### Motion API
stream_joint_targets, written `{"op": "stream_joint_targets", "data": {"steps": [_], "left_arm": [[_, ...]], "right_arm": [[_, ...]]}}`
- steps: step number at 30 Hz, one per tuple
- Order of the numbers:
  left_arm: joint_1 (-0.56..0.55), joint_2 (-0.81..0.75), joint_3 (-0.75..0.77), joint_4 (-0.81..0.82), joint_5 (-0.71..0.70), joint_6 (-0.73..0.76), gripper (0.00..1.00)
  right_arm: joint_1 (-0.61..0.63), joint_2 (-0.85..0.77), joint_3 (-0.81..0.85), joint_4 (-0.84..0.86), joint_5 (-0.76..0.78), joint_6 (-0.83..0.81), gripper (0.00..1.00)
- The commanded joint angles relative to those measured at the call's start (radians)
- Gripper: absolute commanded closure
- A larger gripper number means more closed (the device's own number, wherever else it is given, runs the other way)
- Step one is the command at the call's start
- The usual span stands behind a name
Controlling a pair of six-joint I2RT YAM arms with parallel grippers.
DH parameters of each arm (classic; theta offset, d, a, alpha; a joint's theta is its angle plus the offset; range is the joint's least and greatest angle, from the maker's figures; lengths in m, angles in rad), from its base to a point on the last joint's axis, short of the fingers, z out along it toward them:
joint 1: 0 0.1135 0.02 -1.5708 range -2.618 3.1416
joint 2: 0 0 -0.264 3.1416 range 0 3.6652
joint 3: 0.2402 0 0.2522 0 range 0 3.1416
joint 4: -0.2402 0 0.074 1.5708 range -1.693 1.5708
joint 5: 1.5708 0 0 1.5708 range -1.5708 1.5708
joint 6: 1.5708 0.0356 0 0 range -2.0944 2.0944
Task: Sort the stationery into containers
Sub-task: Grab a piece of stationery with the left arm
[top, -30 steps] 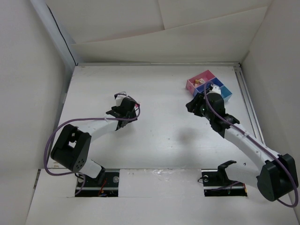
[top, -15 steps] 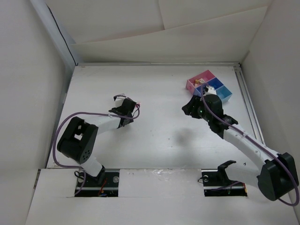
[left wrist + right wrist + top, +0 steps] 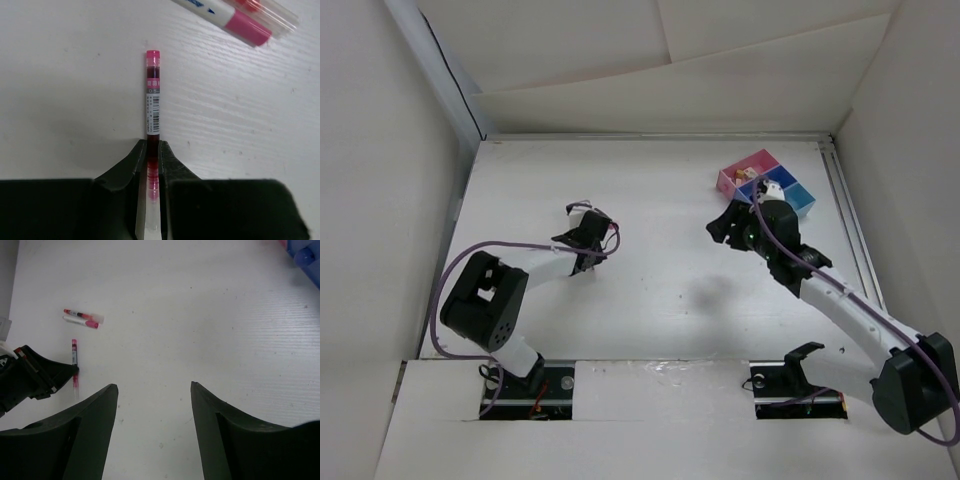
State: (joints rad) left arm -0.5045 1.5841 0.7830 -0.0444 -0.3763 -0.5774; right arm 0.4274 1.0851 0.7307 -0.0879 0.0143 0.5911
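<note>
Pink pen, half hidden, left end effector

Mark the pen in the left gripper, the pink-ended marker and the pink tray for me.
pen (image 3: pixel 152 95), left wrist view, on its printed label.
marker (image 3: pixel 246 27), left wrist view, on its pink end.
pink tray (image 3: pixel 750 159), top external view, on its far rim.

The white table has a finely ribbed surface with a few small dark specks. On its left half a thin pink pen lies flat. Near the pen's far tip but apart from it, a white marker with a pink end and a clear-capped red pen lie side by side. Towards the far right, a row of three joined trays, pink, dark blue and light blue, sits near the table's right edge.
</note>
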Motion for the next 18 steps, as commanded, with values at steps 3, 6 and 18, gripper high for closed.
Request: {"op": "stream_joint_targets", "data": {"steps": [3,6,18], "left_arm": [[-0.028,-0.128,-0.042,0.023,0.155,0.013,1.00],[-0.028,-0.186,-0.071,0.073,0.243,0.022,1.00],[-0.028,-0.398,-0.191,0.389,0.617,0.022,1.00]], "right_arm": [[0.039,0.033,0.061,0.054,-0.027,-0.002,0.30],[0.060,0.068,0.079,0.054,-0.043,-0.002,0.27],[0.163,0.212,0.191,0.155,-0.226,0.056,0.16]]}}
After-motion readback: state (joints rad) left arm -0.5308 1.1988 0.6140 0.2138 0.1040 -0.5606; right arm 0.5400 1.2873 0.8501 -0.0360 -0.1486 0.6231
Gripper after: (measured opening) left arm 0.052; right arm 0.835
